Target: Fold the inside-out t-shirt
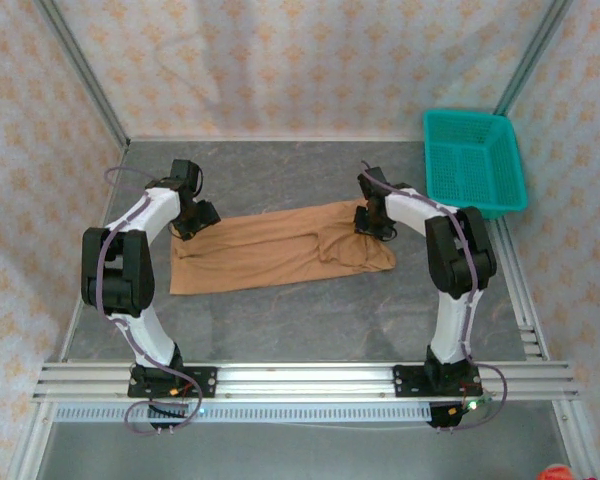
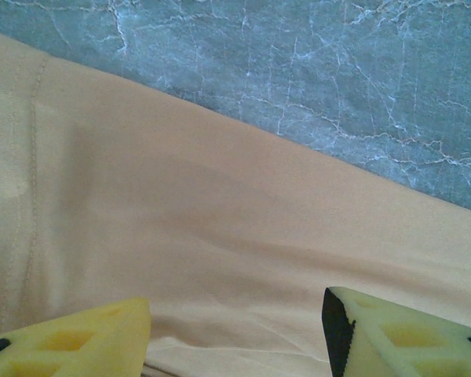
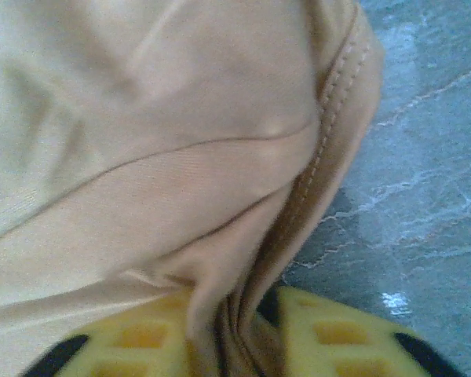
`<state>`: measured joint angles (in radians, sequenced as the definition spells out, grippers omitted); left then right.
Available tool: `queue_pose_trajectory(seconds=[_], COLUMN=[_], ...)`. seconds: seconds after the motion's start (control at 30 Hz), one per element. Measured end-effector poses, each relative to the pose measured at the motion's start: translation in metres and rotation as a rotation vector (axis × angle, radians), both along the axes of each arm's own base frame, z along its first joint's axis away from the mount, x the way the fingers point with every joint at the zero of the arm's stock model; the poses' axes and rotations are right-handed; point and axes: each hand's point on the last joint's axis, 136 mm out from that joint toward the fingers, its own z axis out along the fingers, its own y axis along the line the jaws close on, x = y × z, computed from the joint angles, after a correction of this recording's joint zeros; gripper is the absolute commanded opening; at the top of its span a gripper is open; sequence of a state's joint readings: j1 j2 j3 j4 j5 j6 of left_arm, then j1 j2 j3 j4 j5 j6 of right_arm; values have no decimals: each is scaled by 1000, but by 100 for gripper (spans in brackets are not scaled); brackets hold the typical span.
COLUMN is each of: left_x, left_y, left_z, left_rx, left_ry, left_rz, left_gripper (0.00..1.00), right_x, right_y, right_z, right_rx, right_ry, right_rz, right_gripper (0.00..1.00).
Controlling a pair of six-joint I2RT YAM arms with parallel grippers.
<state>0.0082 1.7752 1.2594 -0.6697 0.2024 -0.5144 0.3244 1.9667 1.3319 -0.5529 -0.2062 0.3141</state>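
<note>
Left gripper: jaws apart, low over far-left edge of t-shirt. Cloth flat under fingers, nothing pinched; likely lined up to take that edge. Arm folded, wrist tipped down. T-shirt lies as long band across middle of table. Right gripper: clamped on bunched cloth at far-right end, likely ready to lift fold. Arm mirrors left.

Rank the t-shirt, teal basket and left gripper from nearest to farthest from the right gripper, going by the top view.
1. t-shirt: its right end is pinched in the right gripper.
2. teal basket: back right corner of the table.
3. left gripper: far left, at the shirt's other end.
</note>
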Motion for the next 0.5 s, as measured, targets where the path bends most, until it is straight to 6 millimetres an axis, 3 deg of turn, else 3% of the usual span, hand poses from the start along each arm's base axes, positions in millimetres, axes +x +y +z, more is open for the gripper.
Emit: queue_pose_trajectory(seconds=[0.1, 0.27, 0.4, 0.5], left_x=[0, -2, -5, -7], left_y=[0, -1, -9, -34], left_z=[1, 10, 14, 11], left_rx=[0, -4, -34, -61], left_ry=[-1, -23, -40, -35], left_rz=[0, -1, -9, -43], left_gripper=[61, 61, 61, 61], right_x=[1, -2, -14, -22], right_y=[11, 11, -13, -40], right_z=[1, 5, 18, 36], right_rx=[17, 8, 4, 4], right_ry=[-12, -20, -23, -43], right_rz=[15, 12, -32, -87], right_gripper=[2, 0, 0, 0])
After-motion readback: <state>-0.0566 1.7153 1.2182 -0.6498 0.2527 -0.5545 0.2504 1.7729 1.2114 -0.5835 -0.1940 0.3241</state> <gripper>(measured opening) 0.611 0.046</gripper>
